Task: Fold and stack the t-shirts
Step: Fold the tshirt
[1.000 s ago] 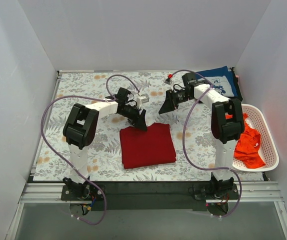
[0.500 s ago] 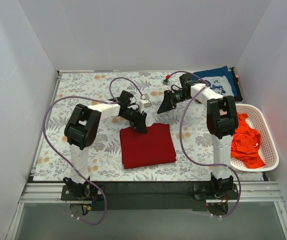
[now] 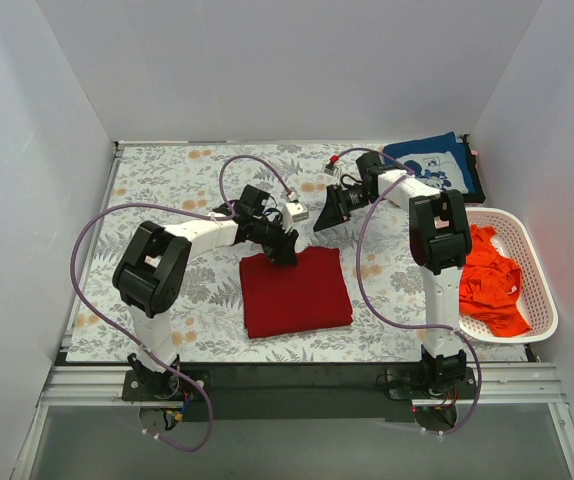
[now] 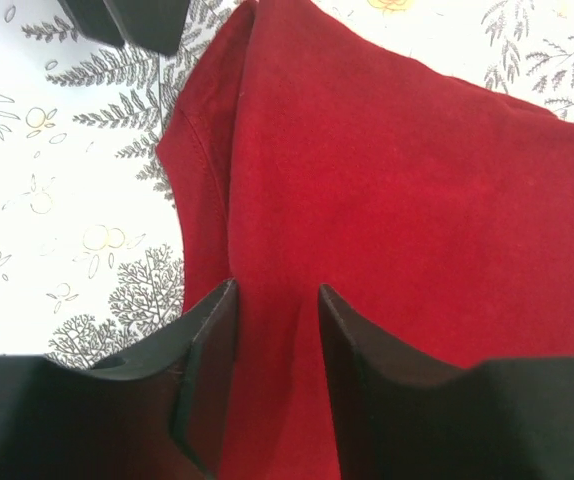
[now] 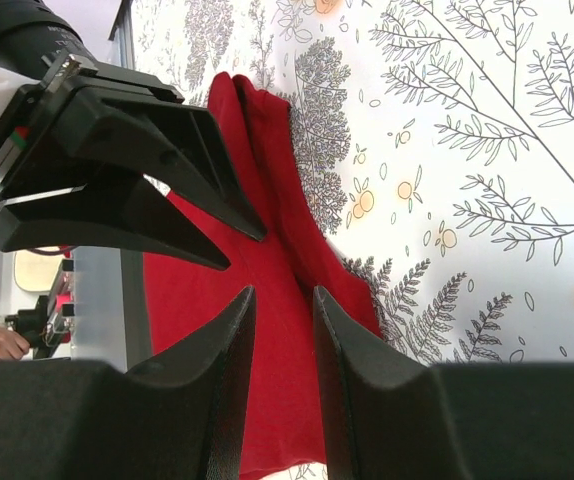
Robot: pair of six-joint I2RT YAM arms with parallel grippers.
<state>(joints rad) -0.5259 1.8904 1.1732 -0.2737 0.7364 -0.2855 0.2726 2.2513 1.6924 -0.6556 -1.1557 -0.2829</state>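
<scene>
The folded dark red t-shirt [image 3: 295, 292] lies mid-table toward the near edge, and the left gripper [image 3: 285, 250], narrowly parted over the middle of its far edge, could snag one layer and undo the fold, while the right gripper [image 3: 324, 217] hovers narrow and empty.

Plain white walls [image 3: 287, 60] on 3 sides, floral table cloth [image 3: 157, 180] w/ fern print, metal frame [image 3: 87, 385] at near edge, even, soft light

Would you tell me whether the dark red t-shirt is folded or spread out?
Folded: the dark red t-shirt lies as a compact rectangle, layered edges showing.
</scene>
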